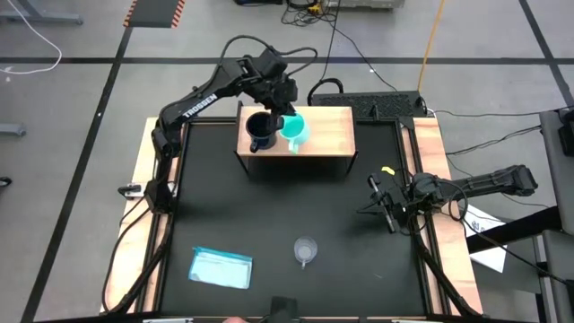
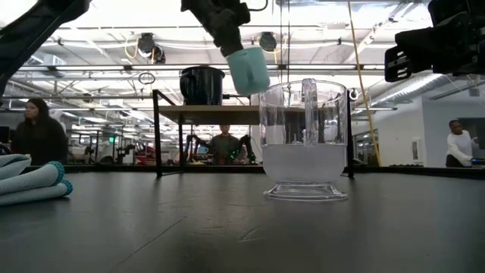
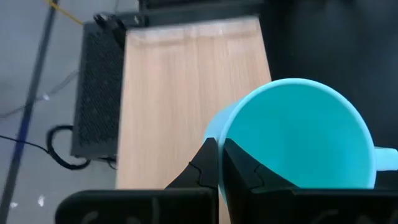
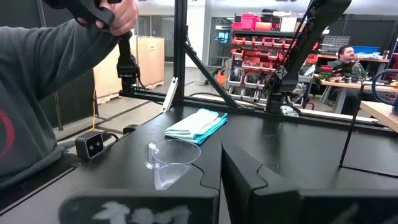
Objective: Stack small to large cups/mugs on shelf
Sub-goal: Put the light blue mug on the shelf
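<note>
Turquoise mug [image 1: 295,129] hanging tilted over the shelf [image 1: 327,130], pinched at its rim by the left gripper [image 1: 285,115], just beside the dark navy mug [image 1: 259,131] standing on the board. Seen from above too: clear cup [image 1: 306,250] alone near the table's front edge, well apart from the shelf; light-blue cloth [image 1: 221,267] lying flat to its side; right gripper [image 1: 384,208] waiting low at the table's right edge, fingers pressed together.

At table height: clear cup [image 2: 304,140] close and large, upright on its foot; behind it the shelf [image 2: 216,114] carrying the navy mug [image 2: 201,85], with the turquoise mug [image 2: 248,70] held clear above the board, mouth tipped toward the navy one. Folded cloth [image 2: 30,183] at the edge. Beyond, a bright workshop with people seated and standing.

From the left wrist: fingers [image 3: 211,165] closed on the turquoise wall, one inside, one outside; pale wood grain of the shelf [image 3: 186,93] below.

From the right wrist: clear cup [image 4: 171,163] on the table, cloth [image 4: 196,125] farther off, a person's grey sleeve [image 4: 50,74] and hand at a dark frame post.

Step in hand, by judgement: bringing the turquoise mug to the navy one for nesting. Next move likely calling for levelling the mug, centring it over the navy mouth, and lowering gently; handles perhaps fouling. Clear cup yet to be fetched.

Black matte table [image 1: 269,215], wooden side strips.
</note>
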You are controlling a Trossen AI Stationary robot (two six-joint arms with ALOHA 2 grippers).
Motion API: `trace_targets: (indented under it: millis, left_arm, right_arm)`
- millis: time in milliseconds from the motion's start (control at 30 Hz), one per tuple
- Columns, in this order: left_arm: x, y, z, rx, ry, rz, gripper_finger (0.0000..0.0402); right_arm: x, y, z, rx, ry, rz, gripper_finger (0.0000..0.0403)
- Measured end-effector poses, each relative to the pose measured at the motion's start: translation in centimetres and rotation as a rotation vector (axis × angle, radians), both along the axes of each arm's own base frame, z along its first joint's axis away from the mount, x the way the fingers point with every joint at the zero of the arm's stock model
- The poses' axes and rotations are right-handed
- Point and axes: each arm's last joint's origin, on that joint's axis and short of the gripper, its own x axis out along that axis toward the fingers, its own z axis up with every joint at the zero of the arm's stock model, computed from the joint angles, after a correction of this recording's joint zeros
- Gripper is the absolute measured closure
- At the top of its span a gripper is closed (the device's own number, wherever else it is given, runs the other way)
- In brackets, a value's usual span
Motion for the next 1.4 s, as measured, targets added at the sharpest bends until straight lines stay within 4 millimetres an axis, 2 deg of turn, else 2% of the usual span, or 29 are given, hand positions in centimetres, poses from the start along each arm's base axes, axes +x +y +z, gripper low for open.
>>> trace_targets:
  millis: [200,767,1167,1400]
  left_arm:
    - [0.0,-0.1,-0.8,-0.013,0.046,-0.029,0.0398]
    - [-0.2,-0.2,-1.1,-0.025,0.079,-0.028,0.0398]
    - [1.4,0.9,-3.9,-0.030,0.132,-0.030,0.0398]
    - [1.6,1.1,-4.0,-0.014,0.120,-0.035,0.0398]
  right_arm:
    - [0.0,0.0,0.0,0.000,0.000,0.000,0.0403]
    - [0.0,0.0,0.0,0.000,0.000,0.000,0.0403]
    - [0.0,0.0,0.0,0.007,0.003,0.001,0.0403]
    - [0.0,0.0,0.0,0.001,0.001,0.000,0.0403]
